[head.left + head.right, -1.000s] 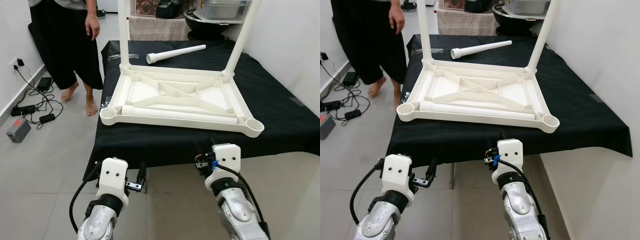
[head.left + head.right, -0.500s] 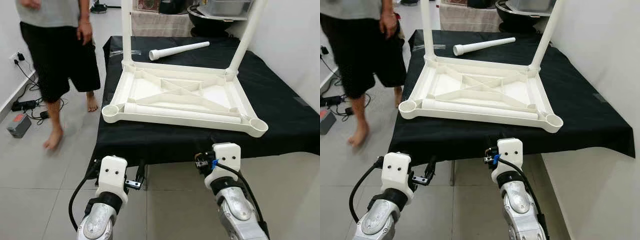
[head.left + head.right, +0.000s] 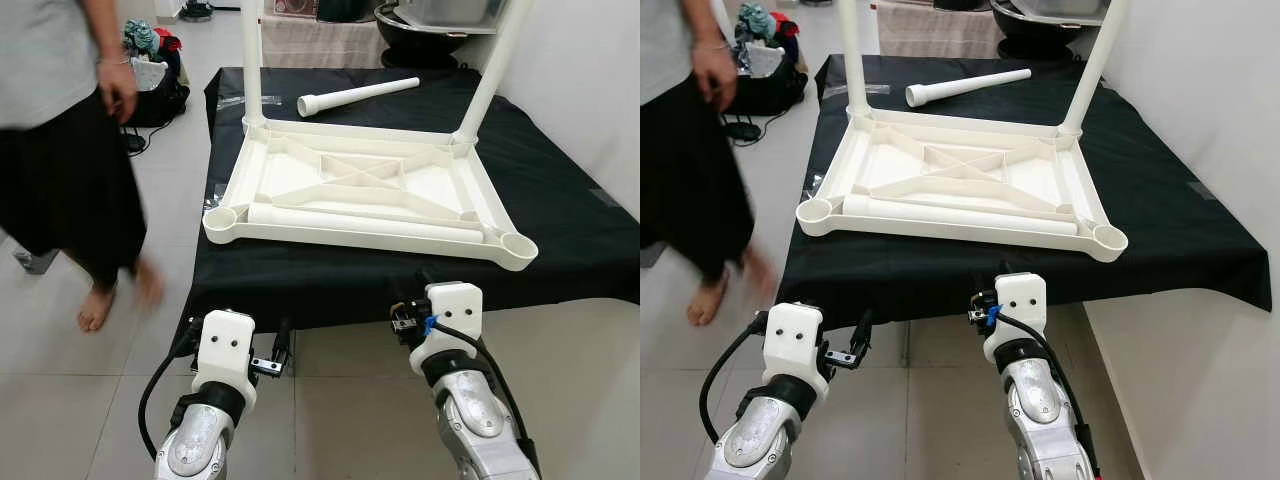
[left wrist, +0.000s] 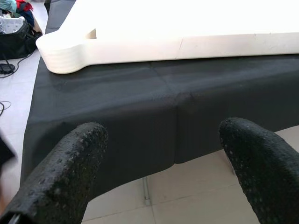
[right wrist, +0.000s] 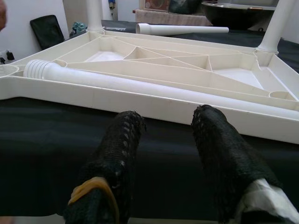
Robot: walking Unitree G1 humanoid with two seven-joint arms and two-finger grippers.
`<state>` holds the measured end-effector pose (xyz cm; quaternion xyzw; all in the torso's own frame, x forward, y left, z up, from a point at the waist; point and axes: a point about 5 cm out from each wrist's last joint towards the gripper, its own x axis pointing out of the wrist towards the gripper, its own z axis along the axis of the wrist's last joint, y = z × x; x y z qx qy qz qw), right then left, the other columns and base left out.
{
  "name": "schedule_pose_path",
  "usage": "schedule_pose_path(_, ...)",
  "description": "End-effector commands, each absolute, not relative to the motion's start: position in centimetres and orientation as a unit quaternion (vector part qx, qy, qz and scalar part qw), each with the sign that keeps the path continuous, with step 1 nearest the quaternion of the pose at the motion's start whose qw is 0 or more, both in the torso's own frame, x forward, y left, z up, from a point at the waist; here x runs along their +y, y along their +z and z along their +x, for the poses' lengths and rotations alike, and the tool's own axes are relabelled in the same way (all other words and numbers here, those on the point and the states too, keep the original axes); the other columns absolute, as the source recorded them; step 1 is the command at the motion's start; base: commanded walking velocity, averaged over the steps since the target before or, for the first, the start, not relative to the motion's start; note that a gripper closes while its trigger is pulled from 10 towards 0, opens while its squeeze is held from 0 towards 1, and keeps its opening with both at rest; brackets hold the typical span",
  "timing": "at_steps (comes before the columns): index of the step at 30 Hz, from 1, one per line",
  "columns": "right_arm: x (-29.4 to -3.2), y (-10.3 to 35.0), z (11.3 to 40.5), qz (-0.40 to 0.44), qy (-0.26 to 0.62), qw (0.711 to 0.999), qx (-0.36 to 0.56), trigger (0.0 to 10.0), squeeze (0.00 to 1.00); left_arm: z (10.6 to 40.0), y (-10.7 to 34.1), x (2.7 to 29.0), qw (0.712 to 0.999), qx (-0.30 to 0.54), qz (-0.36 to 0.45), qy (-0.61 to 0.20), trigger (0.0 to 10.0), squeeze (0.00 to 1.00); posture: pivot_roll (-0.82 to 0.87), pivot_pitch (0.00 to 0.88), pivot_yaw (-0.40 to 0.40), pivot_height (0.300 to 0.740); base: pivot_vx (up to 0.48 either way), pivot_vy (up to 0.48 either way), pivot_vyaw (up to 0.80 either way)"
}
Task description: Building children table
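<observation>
A white plastic tabletop lies upside down on a black-clothed table. Two white legs stand upright in its far corners, one on the left and one on the right. A loose leg lies inside the tabletop along its near edge. Another loose leg rests on the cloth behind it. My left gripper is open, low in front of the table's near edge, below the tabletop's near-left corner socket. My right gripper is open and empty, just short of the near rim.
A person in a grey top and black shorts walks barefoot on the tiled floor at the table's left. A dark bag sits on the floor further back. A white wall runs along the table's right side.
The person has walked from the far left of the table towards me and now stands close on my left. Both arms and the table parts have stayed where they were.
</observation>
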<state>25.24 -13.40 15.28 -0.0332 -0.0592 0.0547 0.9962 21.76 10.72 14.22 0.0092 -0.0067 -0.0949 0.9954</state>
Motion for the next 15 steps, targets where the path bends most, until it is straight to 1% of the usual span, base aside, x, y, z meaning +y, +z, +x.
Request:
schedule_pose_path(1, -13.48, 14.76, 25.2, -0.039, 0.053, 0.997, -0.047, 10.0, 0.0, 21.74, 13.77, 10.66, 0.996, 0.005, 0.003, -0.094, 10.0, 0.0, 0.06, 0.15, -0.095, 0.74, 0.0, 0.0, 0.0)
schedule_pose_path(15, -13.47, 14.57, 25.06, -0.041, 0.053, 0.997, -0.044, 10.0, 0.0, 21.6, 13.62, 10.58, 0.995, 0.008, 0.005, -0.096, 10.0, 0.0, 0.06, 0.138, -0.094, 0.74, 0.0, 0.0, 0.0)
